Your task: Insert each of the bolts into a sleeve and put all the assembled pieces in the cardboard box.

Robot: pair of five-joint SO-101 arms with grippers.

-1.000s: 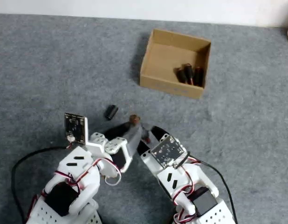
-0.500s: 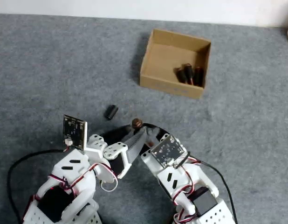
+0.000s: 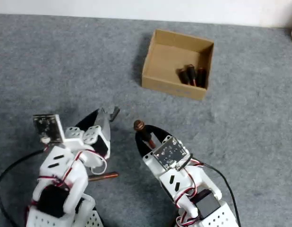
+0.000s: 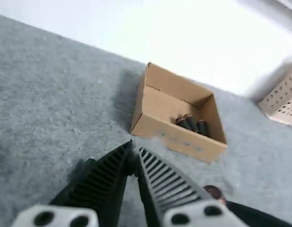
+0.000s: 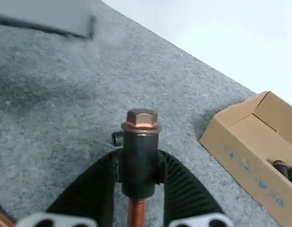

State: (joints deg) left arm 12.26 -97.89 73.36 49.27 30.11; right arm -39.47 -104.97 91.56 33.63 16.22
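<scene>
Grey carpet [image 3: 51,61], white wall [image 3: 136,7], right tool [image 5: 139,161] pinching bolt [image 5: 141,120] (sleeved), left tool [image 4: 134,153] pressed together

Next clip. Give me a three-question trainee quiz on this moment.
1. True or false: the cardboard box is empty.
2. What does the right gripper hold? A) a bare sleeve B) a bolt inside a sleeve C) nothing
3. Fill in: a loose bolt lies flat on the grey ____.
Key: 1 false; 2 B; 3 carpet.
</scene>
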